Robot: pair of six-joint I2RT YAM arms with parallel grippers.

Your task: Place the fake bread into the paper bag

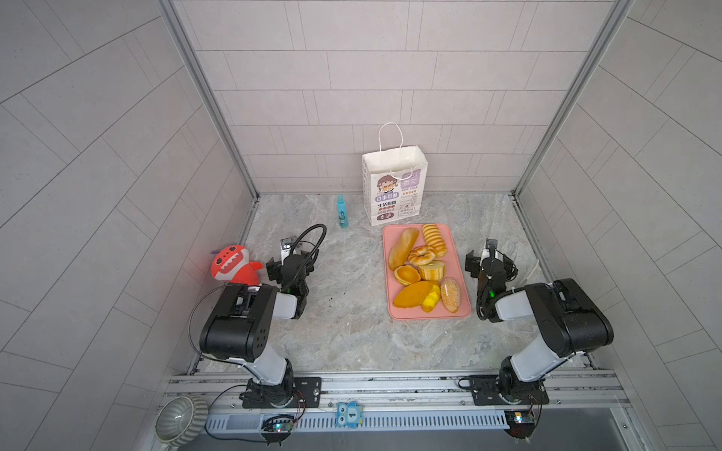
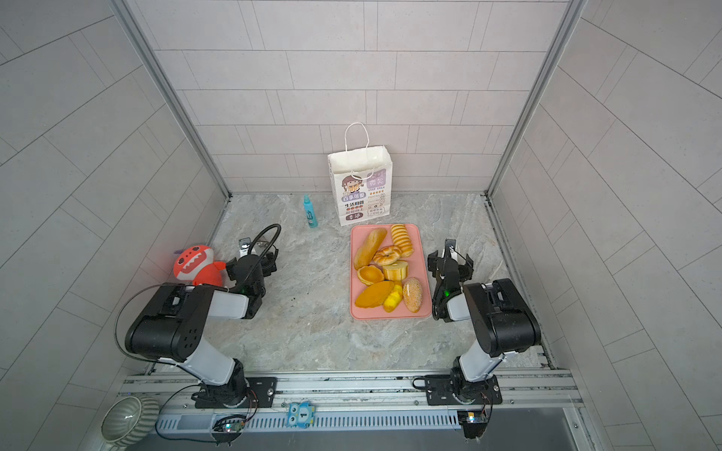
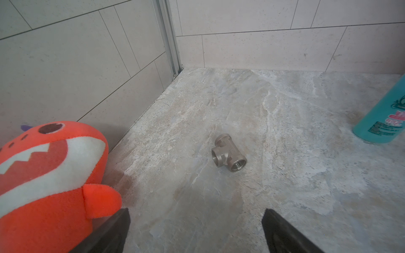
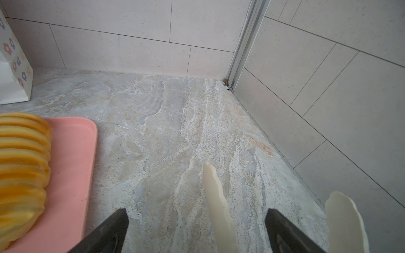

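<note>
Gaping empty, both arms' jaws could topple the light paper bag point(image 1: 394, 195) ahead of them when pushing the bread point(image 1: 402, 248) inside.

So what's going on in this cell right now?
Nothing is being handled yet. All the fake bread sits on the pink tray, and the paper bag stands upright and open just behind it. The right pincer is open and empty, over bare table beside the tray. The left pincer is also open and empty, off near the red plush toy.
</note>
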